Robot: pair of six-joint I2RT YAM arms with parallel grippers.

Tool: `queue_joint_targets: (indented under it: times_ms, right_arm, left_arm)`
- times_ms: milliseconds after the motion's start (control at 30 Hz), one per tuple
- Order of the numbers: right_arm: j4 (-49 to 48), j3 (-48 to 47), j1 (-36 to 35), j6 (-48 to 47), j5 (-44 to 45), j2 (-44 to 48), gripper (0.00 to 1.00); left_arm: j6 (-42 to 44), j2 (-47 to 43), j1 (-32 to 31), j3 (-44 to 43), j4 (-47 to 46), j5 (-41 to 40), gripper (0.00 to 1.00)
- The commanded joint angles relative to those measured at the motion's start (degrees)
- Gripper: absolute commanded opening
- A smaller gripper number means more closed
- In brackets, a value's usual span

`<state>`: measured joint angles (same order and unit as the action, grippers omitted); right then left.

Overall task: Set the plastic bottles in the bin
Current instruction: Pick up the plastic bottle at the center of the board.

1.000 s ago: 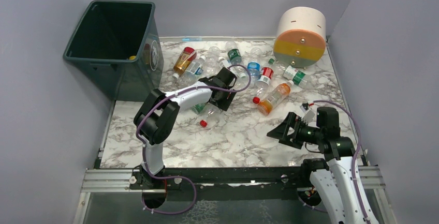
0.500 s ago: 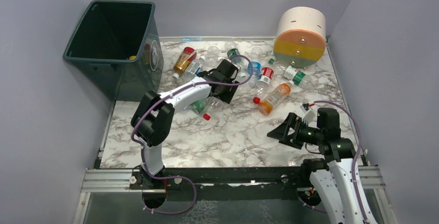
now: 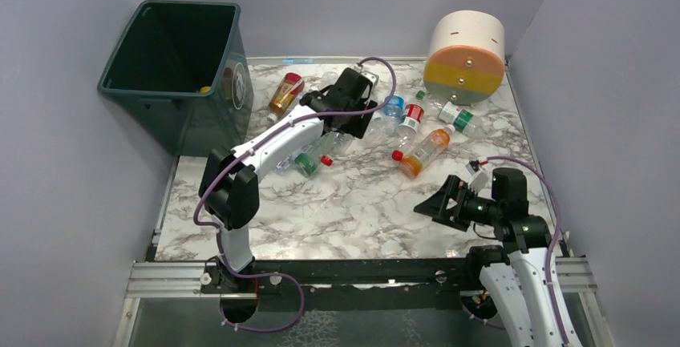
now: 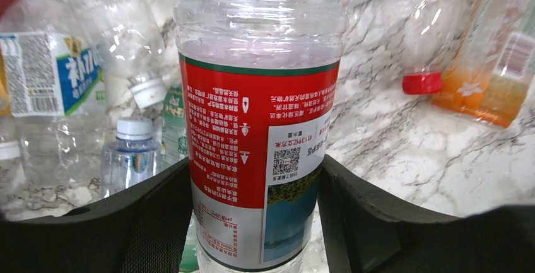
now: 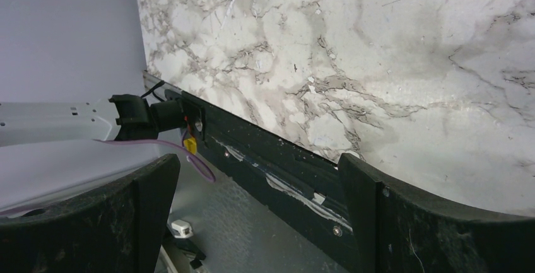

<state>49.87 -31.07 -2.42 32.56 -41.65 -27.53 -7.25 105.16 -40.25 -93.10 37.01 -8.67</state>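
While the right end effector (image 5: 258,178) gapes, the left end effector (image 4: 255,213) clamps a clear plastic bottle (image 4: 258,121).

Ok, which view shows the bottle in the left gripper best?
Left wrist: the red-label bottle fills the frame, clamped between the left gripper's fingers. From the top, the arm hides most of it; right wrist misses it.

The bin (image 3: 210,119) is set at the far left corner of the desk (image 3: 361,211), and a large cylinder (image 3: 465,54) at the far right corner. Between them, along the far half of the desk, the plastic bottles (image 3: 411,116) are scattered lying down. The left gripper (image 3: 346,114) is placed over the middle of this heap, with a held bottle (image 4: 258,128) between its jaws. The right gripper (image 3: 437,203) is kept at the near right, well apart from the heap.
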Motion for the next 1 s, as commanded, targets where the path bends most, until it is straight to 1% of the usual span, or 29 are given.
queue_joint_targets:
  times_ms: [0, 233, 567, 833, 967]
  right_arm:
    - [1.2, -0.1, -0.2, 0.4, -1.1, 0.9, 0.99]
    - [1.9, -0.3, -0.2, 0.6, -1.2, 1.7, 0.99]
    - [2.4, -0.3, -0.2, 0.8, -1.4, 2.3, 0.99]
    - [2.8, -0.3, -0.2, 0.7, -1.4, 2.3, 0.99]
    - [2.8, -0.2, -0.2, 0.7, -1.5, 2.3, 1.00]
  left_arm:
    - [1.4, -1.8, -0.4, -5.5, 3.5, -2.3, 0.69]
    - [2.3, -1.0, 0.0, -12.3, 6.3, -3.4, 0.69]
    - [3.6, 0.1, 2.6, -21.6, 9.6, -3.6, 0.69]
    - [4.1, -1.0, 6.7, -26.5, 10.5, -2.7, 0.69]
    - [3.8, -2.0, 10.1, -29.6, 10.6, -0.8, 0.69]
